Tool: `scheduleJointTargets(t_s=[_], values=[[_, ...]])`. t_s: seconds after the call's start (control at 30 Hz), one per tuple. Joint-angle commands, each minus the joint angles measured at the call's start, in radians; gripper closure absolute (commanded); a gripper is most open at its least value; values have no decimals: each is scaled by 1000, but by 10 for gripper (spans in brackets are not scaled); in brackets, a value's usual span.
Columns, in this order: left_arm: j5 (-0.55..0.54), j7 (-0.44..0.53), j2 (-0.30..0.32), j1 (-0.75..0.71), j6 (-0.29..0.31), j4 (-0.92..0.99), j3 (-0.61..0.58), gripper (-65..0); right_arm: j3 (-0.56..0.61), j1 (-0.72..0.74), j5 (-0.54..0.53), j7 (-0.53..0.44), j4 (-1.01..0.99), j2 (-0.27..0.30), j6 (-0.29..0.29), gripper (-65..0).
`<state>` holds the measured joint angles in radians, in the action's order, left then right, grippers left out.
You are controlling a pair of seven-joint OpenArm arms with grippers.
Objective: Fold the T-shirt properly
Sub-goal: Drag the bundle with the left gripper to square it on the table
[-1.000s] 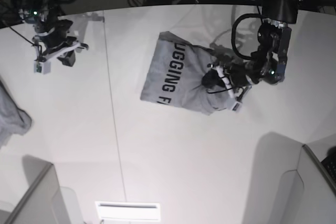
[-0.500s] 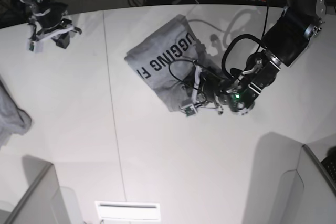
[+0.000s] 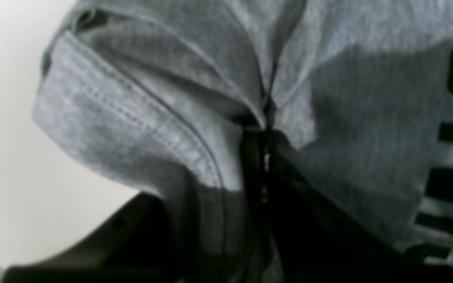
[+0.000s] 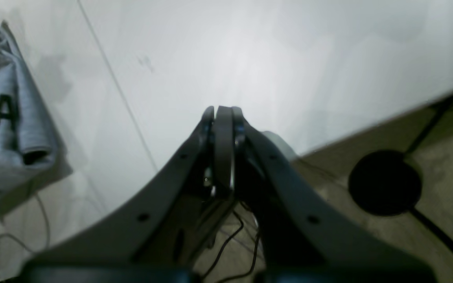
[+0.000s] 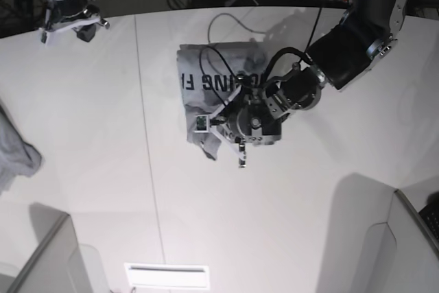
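Lettering on T-shirt (image 5: 206, 84) upside-down, crosswise.

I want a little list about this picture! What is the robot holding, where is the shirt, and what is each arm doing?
Thing being worked on: T-shirt, grey with black letters, bunched up, not folded flat yet
Where it lies: on the white table, near the far edge
left gripper: shut on a pinch of shirt cloth
right gripper: shut, holding nothing, near the far table corner away from the shirt
Other cloth: a grey cloth at the table's side edge
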<state>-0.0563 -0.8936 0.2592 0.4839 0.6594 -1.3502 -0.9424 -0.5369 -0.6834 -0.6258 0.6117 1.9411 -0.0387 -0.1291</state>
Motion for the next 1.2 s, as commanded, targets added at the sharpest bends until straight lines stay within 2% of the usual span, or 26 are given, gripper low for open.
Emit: scheduleJointTargets(t_s=[0.0, 0.2, 1.17], values=[[17, -49, -1, -20, 20, 27, -19, 0, -7, -9, -9, -23, 16, 6, -5, 0], [25, -48, -37, -18, 20, 31, -20, 0, -7, -23, -9, -23, 16, 4, -5, 0], [23, -58, -34, -52, 20, 30, -10, 0, 1, -5, -10, -19, 16, 10, -5, 0]])
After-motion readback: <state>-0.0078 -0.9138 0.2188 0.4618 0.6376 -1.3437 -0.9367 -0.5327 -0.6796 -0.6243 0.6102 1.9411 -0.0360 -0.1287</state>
